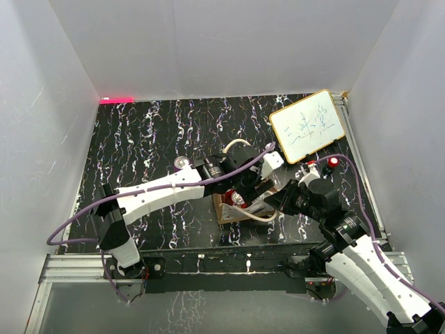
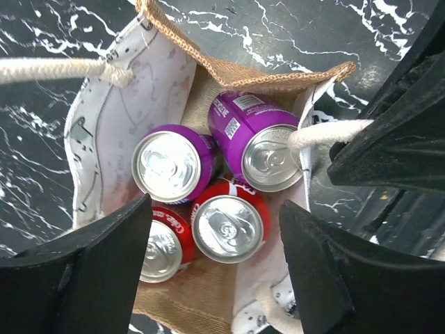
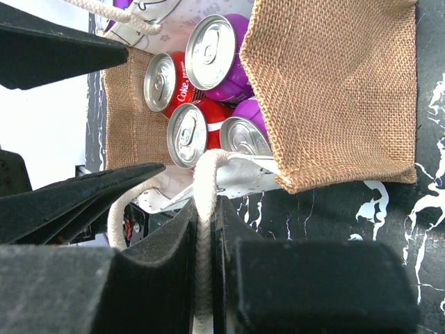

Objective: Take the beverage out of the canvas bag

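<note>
The canvas bag stands open near the table's front middle, tan burlap with a pale lining. It holds two purple cans and two red cola cans, all upright. My left gripper is open just above the bag's mouth, its fingers either side of the right-hand red can; it also shows in the top view. My right gripper is shut on the bag's near cream rope handle and sits at the bag's right side.
A white board with a yellow frame leans at the back right. A small silver disc lies left of the bag. The bag's far handle loops outward. White walls close in the black marbled table.
</note>
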Action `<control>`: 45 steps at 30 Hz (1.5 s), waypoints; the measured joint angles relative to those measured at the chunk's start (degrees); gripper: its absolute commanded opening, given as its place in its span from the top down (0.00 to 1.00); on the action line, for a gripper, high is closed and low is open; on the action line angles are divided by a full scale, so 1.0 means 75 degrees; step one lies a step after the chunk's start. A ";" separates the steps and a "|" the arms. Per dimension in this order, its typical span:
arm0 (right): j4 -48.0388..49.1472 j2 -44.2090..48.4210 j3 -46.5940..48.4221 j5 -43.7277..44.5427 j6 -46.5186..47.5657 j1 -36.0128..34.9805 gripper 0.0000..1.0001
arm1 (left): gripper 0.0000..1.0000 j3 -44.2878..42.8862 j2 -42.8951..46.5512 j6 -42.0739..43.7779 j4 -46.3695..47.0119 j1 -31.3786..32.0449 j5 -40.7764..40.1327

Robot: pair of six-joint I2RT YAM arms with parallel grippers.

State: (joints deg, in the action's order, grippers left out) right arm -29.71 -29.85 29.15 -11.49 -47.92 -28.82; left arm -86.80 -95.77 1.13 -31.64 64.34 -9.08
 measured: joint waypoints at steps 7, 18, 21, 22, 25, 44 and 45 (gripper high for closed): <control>0.0038 -0.0035 0.0000 0.0000 0.0006 0.0000 0.92 | 0.28 -0.0615 -0.0621 0.1422 -0.0198 -0.0093 0.0303; 0.0015 0.0020 0.0000 0.0012 0.0067 0.0000 0.92 | 0.39 -0.1145 -0.1708 0.2256 -0.0600 -0.0423 0.0268; 0.0000 0.0076 0.0000 0.0032 0.0067 0.0000 0.92 | 0.40 -0.1244 -0.1716 0.2340 -0.0629 -0.0460 0.0265; -0.0006 0.0085 0.0000 0.0035 0.0067 0.0000 0.92 | 0.40 -0.1291 -0.1716 0.2375 -0.0659 -0.0466 0.0265; -0.0009 0.0087 0.0000 0.0058 0.0067 0.0000 0.92 | 0.42 -0.1475 -0.1716 0.2454 -0.0816 -0.0472 0.0192; -0.0009 0.0087 0.0000 0.0061 0.0064 0.0000 0.92 | 0.44 -0.1682 -0.2017 0.2498 -0.1236 -0.0790 0.0487; -0.0009 0.0087 0.0000 0.0061 0.0067 0.0000 0.92 | 0.44 -0.1682 -0.2116 0.2465 -0.1259 -0.0807 0.0551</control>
State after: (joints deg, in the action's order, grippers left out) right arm -29.78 -29.19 29.15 -11.03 -47.42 -28.82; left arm -99.42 -111.63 19.62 -41.08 58.28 -4.95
